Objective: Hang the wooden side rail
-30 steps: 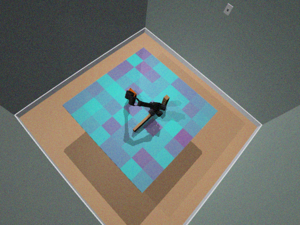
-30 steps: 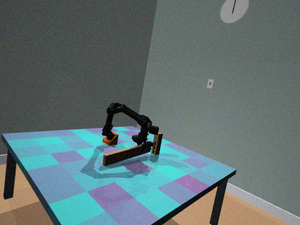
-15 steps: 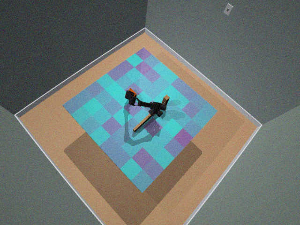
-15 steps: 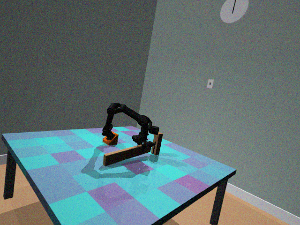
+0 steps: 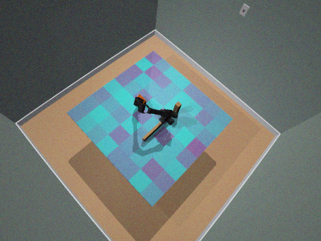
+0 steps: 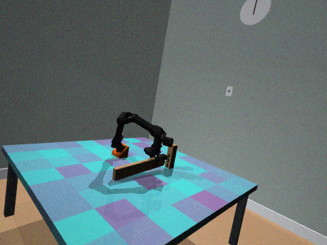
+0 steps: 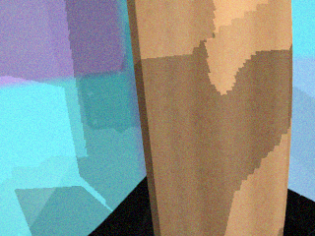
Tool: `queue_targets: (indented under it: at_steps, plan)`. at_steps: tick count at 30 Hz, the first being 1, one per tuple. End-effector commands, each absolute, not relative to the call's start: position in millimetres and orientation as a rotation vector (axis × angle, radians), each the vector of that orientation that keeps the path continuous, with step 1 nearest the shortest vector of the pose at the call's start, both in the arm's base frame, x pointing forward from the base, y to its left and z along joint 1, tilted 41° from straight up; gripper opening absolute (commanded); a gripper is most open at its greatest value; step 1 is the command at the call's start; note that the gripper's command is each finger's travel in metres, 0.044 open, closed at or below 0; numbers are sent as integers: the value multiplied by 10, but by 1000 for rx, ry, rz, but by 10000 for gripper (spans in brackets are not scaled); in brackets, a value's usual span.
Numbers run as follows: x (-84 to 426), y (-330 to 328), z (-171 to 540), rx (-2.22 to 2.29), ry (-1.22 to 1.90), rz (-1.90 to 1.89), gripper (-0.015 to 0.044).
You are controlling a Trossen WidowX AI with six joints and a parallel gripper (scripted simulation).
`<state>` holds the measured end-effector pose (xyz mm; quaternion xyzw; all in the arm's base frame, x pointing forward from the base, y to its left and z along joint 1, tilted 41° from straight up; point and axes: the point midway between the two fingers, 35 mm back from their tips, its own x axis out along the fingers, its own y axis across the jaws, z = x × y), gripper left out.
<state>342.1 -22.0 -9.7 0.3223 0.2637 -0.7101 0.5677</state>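
Observation:
The wooden side rail (image 5: 153, 131) (image 6: 137, 169) (image 7: 217, 123) runs from its far end at the lower left to the gripper near the post. My gripper (image 5: 165, 120) (image 6: 159, 158) is shut on the rail near its post-side end. The far end is low, close to its shadow; I cannot tell whether it touches the table. The headboard post (image 5: 177, 104) (image 6: 172, 156) stands upright just beyond the gripper, its dark slot facing the rail. The hooks are hidden by the gripper, so their contact with the pins cannot be seen. The rail fills the middle of the wrist view.
The arm's orange base (image 5: 141, 98) (image 6: 123, 152) stands behind and left of the rail. The arm arches from it over to the rail. The patchwork table top (image 5: 153, 192) (image 6: 84, 226) lies under everything, with shadows of the arm and rail on it.

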Motion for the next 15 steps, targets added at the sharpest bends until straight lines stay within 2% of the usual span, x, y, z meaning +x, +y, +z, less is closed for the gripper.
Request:
queue_targets:
  at_steps: [1, 15]
  plan:
    - [3453, -170, -84, 766, 616, -1653, 0]
    - [3454, -151, -83, 766, 616, -1653, 0]
